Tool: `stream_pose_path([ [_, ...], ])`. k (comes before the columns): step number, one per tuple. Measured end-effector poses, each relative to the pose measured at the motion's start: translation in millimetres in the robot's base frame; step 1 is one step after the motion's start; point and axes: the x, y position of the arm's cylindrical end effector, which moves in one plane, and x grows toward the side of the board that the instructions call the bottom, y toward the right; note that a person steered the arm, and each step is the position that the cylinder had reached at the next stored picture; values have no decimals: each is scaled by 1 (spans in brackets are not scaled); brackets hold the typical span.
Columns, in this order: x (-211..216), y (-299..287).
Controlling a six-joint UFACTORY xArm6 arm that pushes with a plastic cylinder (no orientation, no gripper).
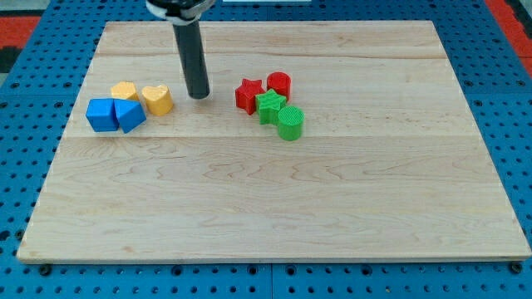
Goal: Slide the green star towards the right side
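The green star (270, 105) lies on the wooden board (274, 208), right of centre near the view's top. It touches a red star (248, 94) on its left, a red cylinder (279, 84) above it and a green cylinder (290, 123) at its lower right. My tip (199, 95) rests on the board left of this cluster, about a block's width from the red star and right of the yellow heart (157, 99).
At the view's left sits a second cluster: a yellow hexagon-like block (125, 90), the yellow heart, a blue cube (101, 115) and a blue wedge-shaped block (130, 114). A blue pegboard (507, 100) surrounds the board.
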Motion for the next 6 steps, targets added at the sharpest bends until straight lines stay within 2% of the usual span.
stream_pose_path([
  [1,26,69],
  [3,26,158],
  [4,23,185],
  [5,21,171],
  [6,8,210],
])
